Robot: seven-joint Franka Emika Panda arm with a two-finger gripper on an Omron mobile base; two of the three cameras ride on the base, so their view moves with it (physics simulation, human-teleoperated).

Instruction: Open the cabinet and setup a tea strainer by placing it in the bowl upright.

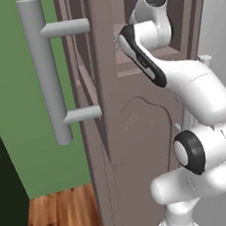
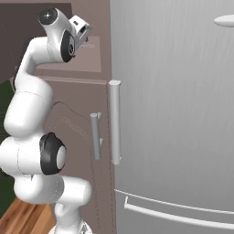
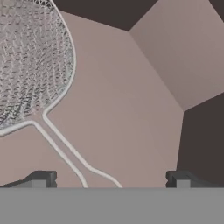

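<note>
The cabinet (image 1: 137,127) stands with its upper door (image 1: 89,88) swung open toward me, its long grey bar handle (image 1: 47,68) at the left. My arm reaches into the open compartment. On the shelf inside lies the tea strainer (image 3: 30,61), a silvery mesh basket at the upper left of the hand view; its thin wire handle (image 3: 65,146) runs down between my fingertips (image 3: 41,178). My gripper (image 3: 111,179) is open, close over that wire handle and holding nothing. From the right base view my hand (image 2: 82,28) sits at the compartment's mouth. The bowl is out of view.
A grey fridge (image 2: 183,114) with a vertical bar handle (image 2: 115,121) stands right of the cabinet. A lower cabinet door carries a short grey handle (image 2: 95,136). The open door hems the arm on its left. Green wall (image 1: 13,97) and wood floor (image 1: 57,217) lie beyond.
</note>
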